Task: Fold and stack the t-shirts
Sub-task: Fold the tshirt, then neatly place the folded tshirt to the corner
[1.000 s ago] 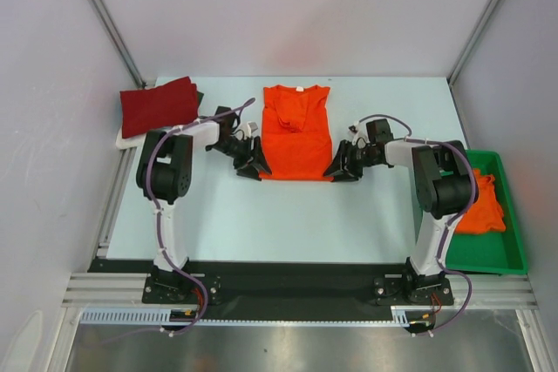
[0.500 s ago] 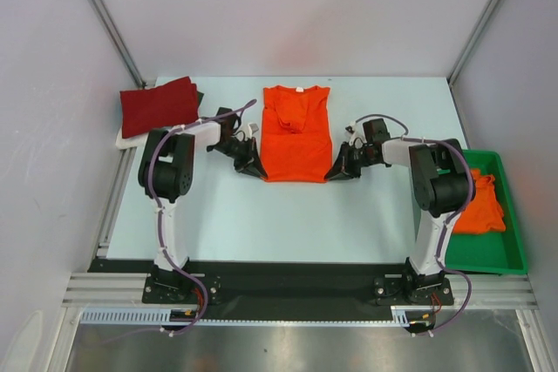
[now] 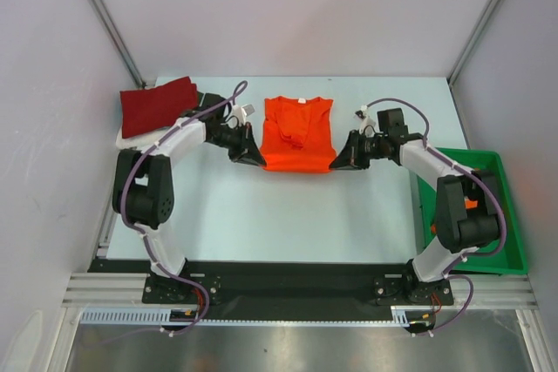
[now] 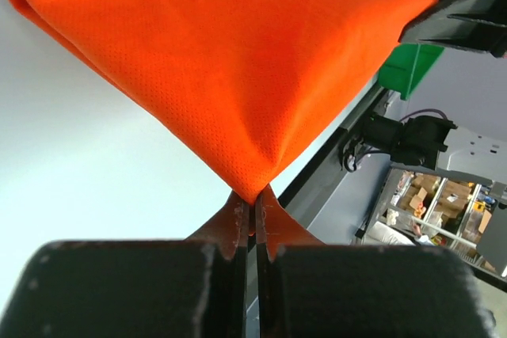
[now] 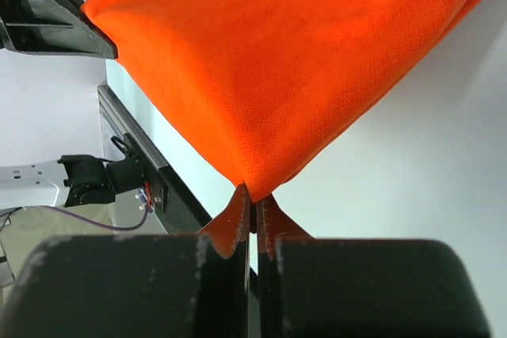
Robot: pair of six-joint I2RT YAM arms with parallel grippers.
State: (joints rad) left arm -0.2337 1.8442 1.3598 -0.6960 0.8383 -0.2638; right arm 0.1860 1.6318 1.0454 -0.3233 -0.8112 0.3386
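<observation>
An orange t-shirt (image 3: pixel 298 132) lies in the middle of the table, collar at the far end. My left gripper (image 3: pixel 259 161) is shut on its near left corner and my right gripper (image 3: pixel 338 163) is shut on its near right corner. In the left wrist view the orange t-shirt (image 4: pixel 238 61) hangs stretched from my left gripper (image 4: pixel 254 199), with its hem held off the table. The right wrist view shows the same for the orange t-shirt (image 5: pixel 293 61) and my right gripper (image 5: pixel 253 199). A folded dark red t-shirt (image 3: pixel 159 104) rests on a white one (image 3: pixel 126 138) at the far left.
A green bin (image 3: pixel 506 254) stands at the table's right edge with another orange t-shirt (image 3: pixel 479 206) crumpled inside it. Enclosure walls rise at the back and on both sides. A black rail runs along the near edge by the arm bases.
Both grippers have shut on the orange t-shirt's near corners and lifted them. The shirt now looks shorter from above.
</observation>
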